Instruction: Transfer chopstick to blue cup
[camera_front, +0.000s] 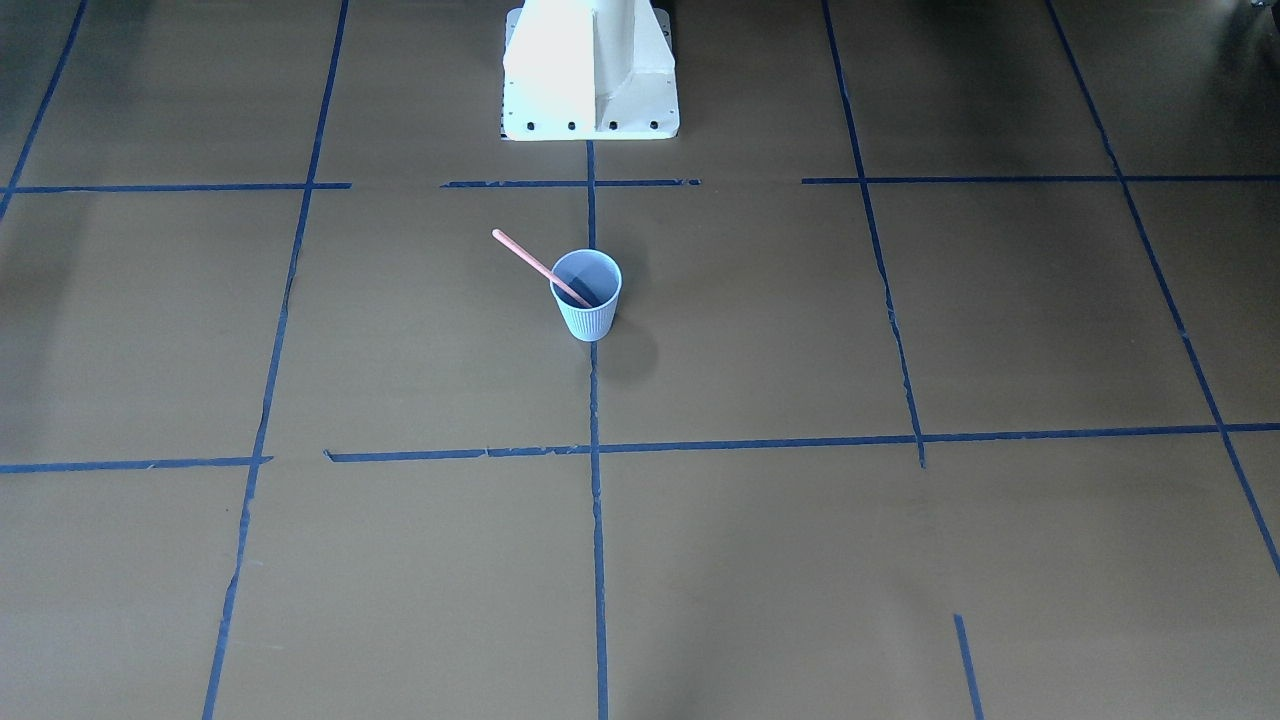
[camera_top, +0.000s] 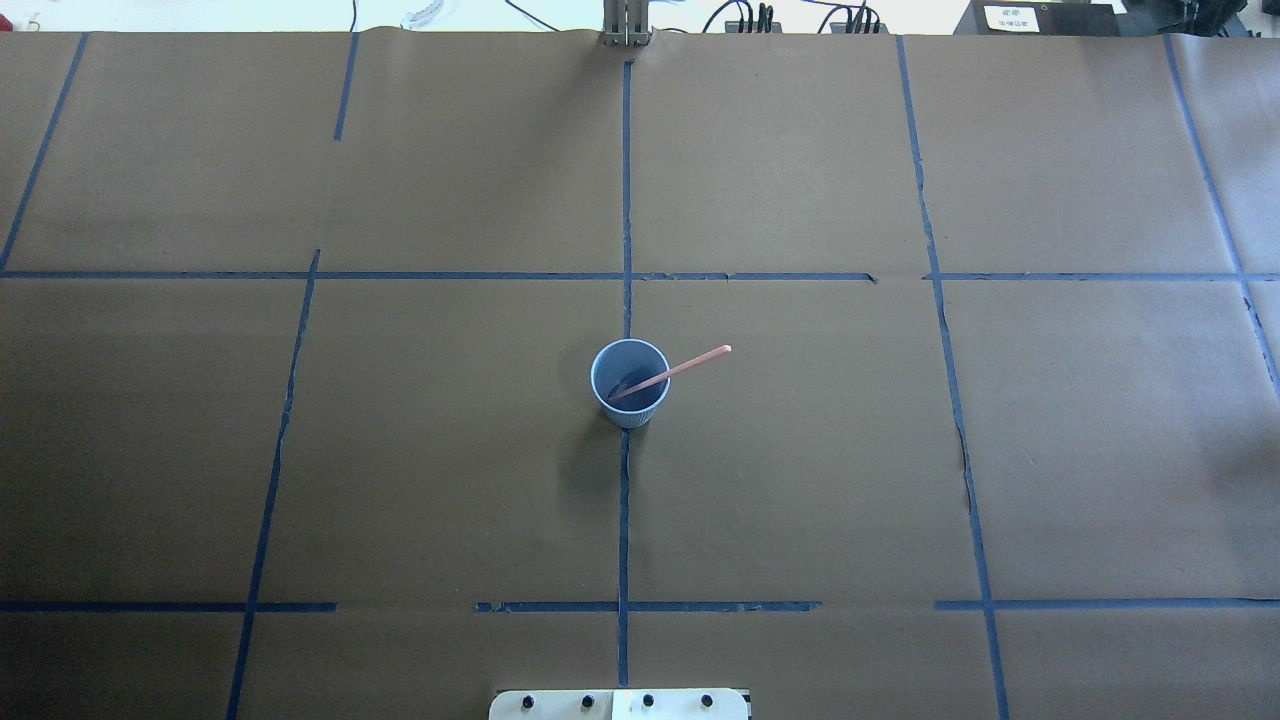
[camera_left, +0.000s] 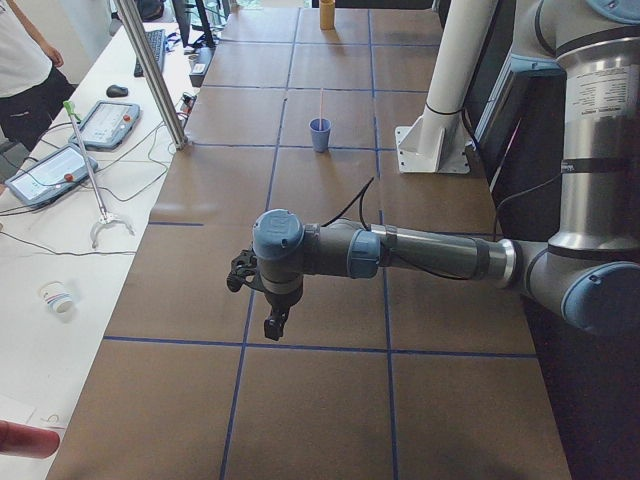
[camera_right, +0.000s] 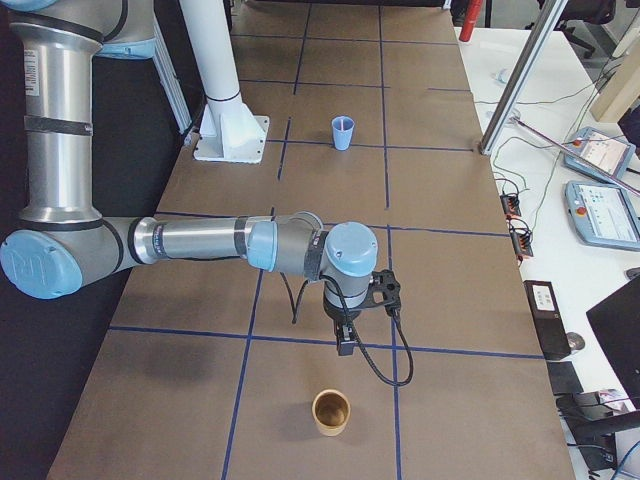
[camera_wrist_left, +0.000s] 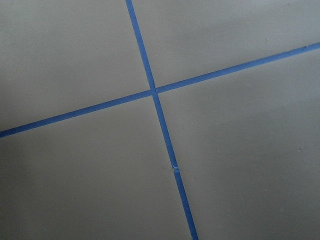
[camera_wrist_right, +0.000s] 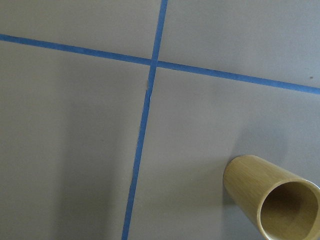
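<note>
well away from both sets of fingers, at the middle of the table (camera_top: 420, 480), the blue cup (camera_front: 588, 318) stands upright on a blue tape line (camera_top: 623, 520). the chopstick (camera_front: 528, 258) leans inside it, its lower end down in the cup and its upper end slanting out over the rim toward the robot's right. the left gripper (camera_left: 272, 324) hangs with its fingers pointing down above a tape crossing, far from the cup. the right gripper (camera_right: 345, 346) hangs the same way at the opposite end of the table. a bamboo cup (camera_right: 331, 412) stands near its fingertips, on the side away from the blue cup. both grippers show only in the side views, so i cannot tell whether either pair of fingers is spread or pressed together.
</note>
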